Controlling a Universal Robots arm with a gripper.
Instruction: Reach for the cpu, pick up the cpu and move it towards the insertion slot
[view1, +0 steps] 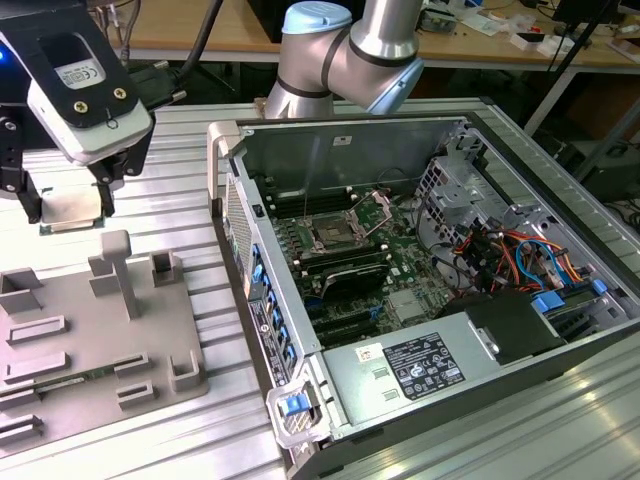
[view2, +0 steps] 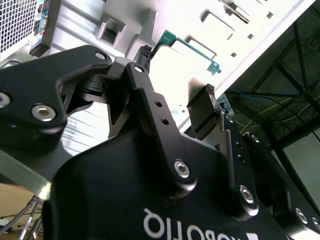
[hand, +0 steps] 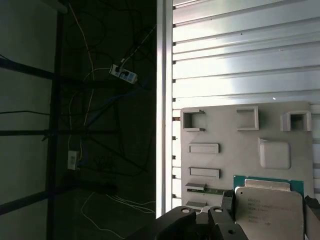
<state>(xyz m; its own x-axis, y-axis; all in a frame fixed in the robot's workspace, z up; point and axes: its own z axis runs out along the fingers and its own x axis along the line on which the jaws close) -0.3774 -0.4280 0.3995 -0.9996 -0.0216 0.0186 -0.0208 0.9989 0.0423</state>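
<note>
Gripping the cpu (view1: 70, 212) flat between my gripper's (view1: 68, 205) 2 fingers, by the grey tray (view1: 100, 340); insertion slot (view1: 333, 236) sits well apart toward the exterior view's right, inside the computer case (view1: 340, 150).

A ribbed metal table (view1: 190, 170) of pale slats spreads across the exterior view, with bright glare washing over parts of it. Behind it stand wooden benches (view1: 160, 30) strewn with small clutter. In the first wrist view the table's edge gives way to a dark floor (hand: 30, 200), where cables (hand: 95, 105) trail around a white power strip (hand: 123, 74) and black frame bars (hand: 30, 132).
</note>
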